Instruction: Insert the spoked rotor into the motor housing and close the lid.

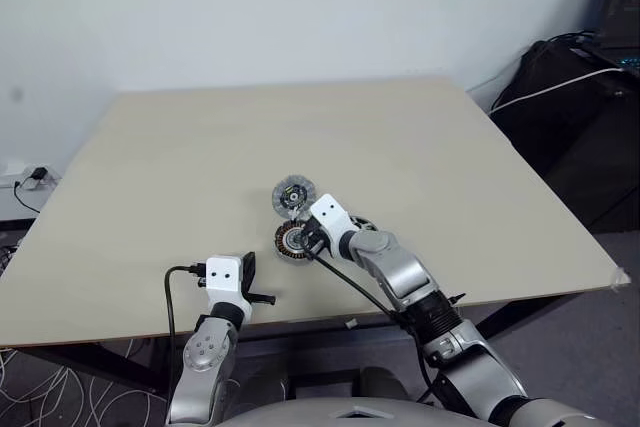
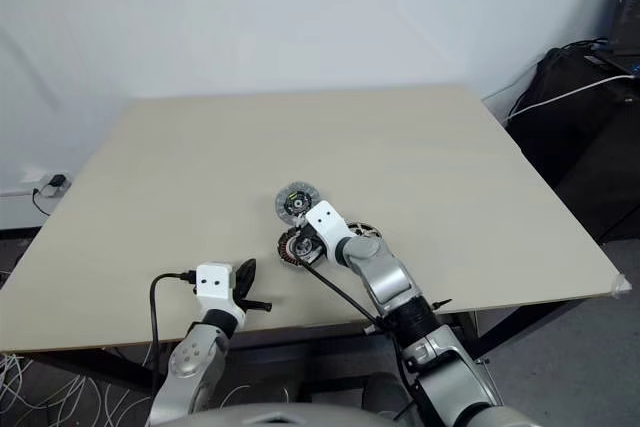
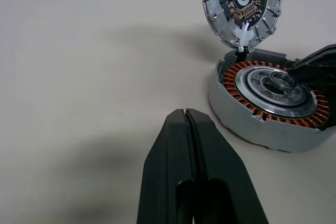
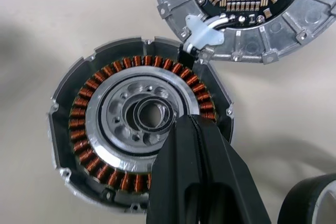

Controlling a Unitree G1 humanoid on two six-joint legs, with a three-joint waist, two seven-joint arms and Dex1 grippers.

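Over motor housing (image 4: 105,129) — right tool (image 4: 191,121)

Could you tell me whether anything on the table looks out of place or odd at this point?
Nothing looks damaged or spilled. The lid lies open beside the motor housing, circuit side up, joined to it by a short white cable. The spoked rotor sits apart on the table, not yet inserted. The right gripper hangs shut over the housing's centre.

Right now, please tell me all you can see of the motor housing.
The housing is a shallow round grey metal cup lying flat on the table. Inside, a ring of copper-brown coils surrounds a silver centre with a hole. A short white-sleeved wire joins its rim to the lid beside it. The shut right hand hangs over its centre.
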